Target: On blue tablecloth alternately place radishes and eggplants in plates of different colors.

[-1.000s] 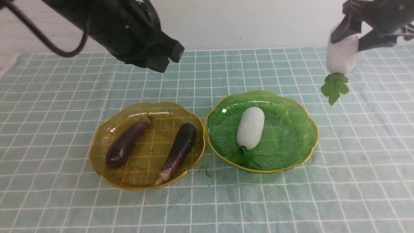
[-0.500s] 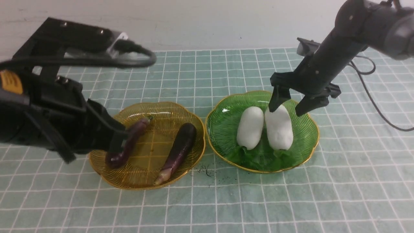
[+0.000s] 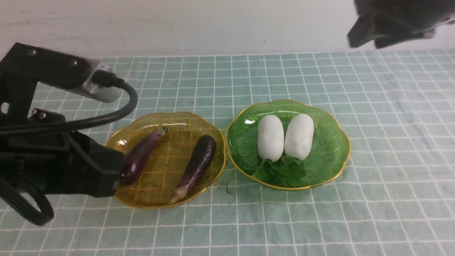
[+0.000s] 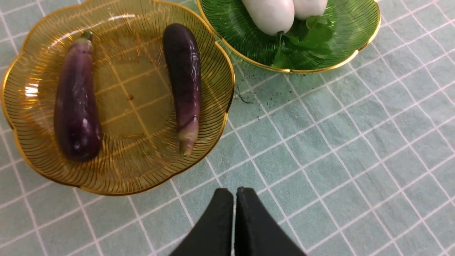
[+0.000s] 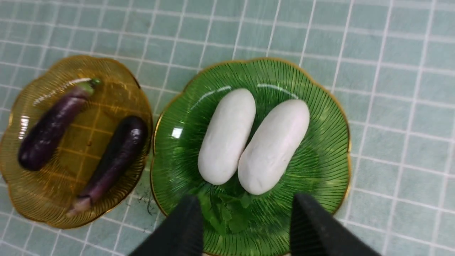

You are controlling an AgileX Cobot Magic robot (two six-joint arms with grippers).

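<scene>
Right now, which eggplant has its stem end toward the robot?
The eggplant nearer the green plate: its pale stem points toward the robot; the other eggplant points its stem away.

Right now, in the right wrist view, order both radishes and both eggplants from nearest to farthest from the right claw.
From the right claw:
1. Inner radish and outer radish, in the green plate: too close to call.
2. Inner eggplant, amber plate, side next to the green plate.
3. Outer eggplant, far side.

The left gripper [image 4: 234,193] has its fingers pressed flat together, holding nothing. The right gripper [image 5: 245,204] has its fingers well apart, empty. Behind them, the left arm [image 3: 53,160] sits low and the right arm [image 3: 391,17] high.
</scene>
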